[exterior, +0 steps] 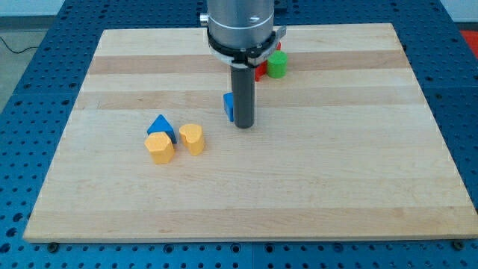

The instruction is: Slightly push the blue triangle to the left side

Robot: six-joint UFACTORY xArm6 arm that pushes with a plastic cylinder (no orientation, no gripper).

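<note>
Wooden board [321, 187] lies on a blue perforated bench [45, 52]. The arm [240, 26] enters from the view's top centre; the rod ends in my tip [244, 127], roughly mid-board. No gripper on this rig, so there is no jaw state to record, only the bare rod.

Blue triangle [160, 125] sits left of centre, well apart from my tip, toward the view's left. It touches the yellow hexagon [159, 148], which lies just below it. A second yellow block [192, 139], rounded on top, exact shape not clear, stands just right of the triangle and hexagon; contact with them cannot be judged.

A blue block [228, 106] shows just left of the rod, partly hidden by it; only a narrow face visible, shape not discernible. Contact with the rod cannot be told.

Near the view's top, right of the rod: green block [278, 64], rounded, with a red block [261, 72] beside it, mostly covered by the arm.
</note>
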